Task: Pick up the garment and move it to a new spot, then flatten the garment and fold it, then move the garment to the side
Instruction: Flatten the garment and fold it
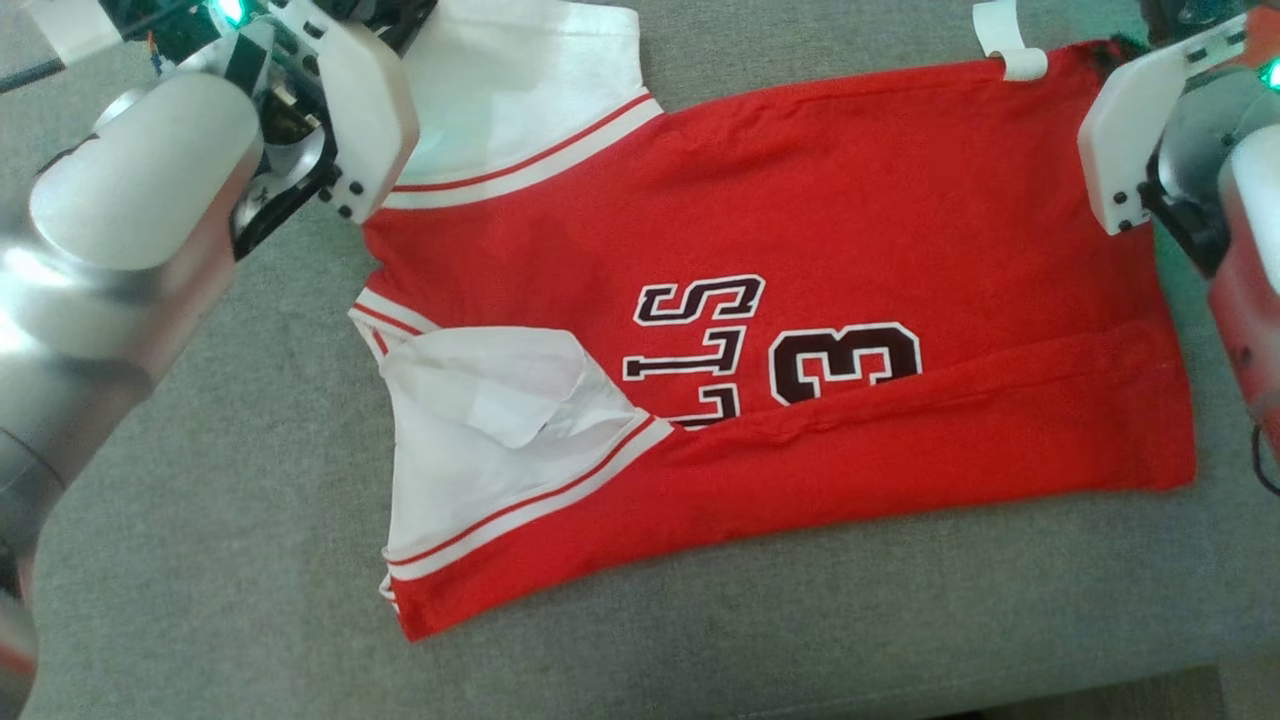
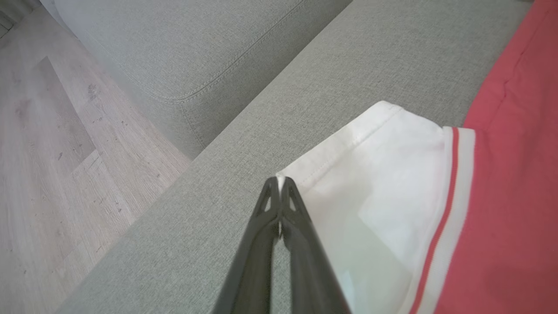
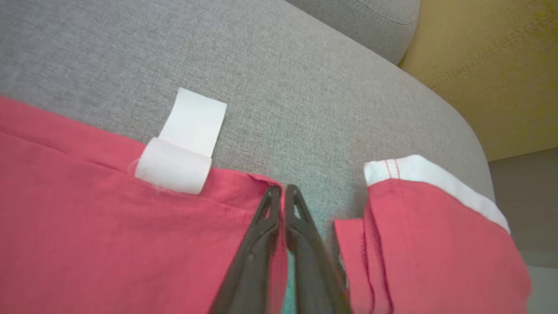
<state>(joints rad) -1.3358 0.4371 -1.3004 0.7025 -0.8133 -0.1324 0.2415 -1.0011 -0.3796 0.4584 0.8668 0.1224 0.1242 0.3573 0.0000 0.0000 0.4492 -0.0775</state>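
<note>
Since both arms sit along the far edge, what counts is that nearly all the cloth lies on the robot's side of the jaws. The grey sofa [image 1: 200, 500] seat carries the red garment [image 1: 900, 220], spread mostly flat. Its long axis runs left to right across the head view, sleeves to the robot's left and hem to the right. The near long edge looks turned over onto the body, covering part of the lettering.

The far white sleeve [image 2: 383, 174] is the left arm's end. The left gripper [image 2: 279, 181] has its jaws closed tight, with a sliver of that sleeve's corner pinched at the tips. The right gripper [image 3: 283, 189] is nearer the hem corner, and its jaws are pressed together too, right on the red edge. It looks like it's nipping the cloth, though the blur makes me less sure. A small white label [image 3: 187, 139] pokes out just beside it.

My guess is the next move draws the far edge toward the robot, so both pinches need to hold evenly.
</note>
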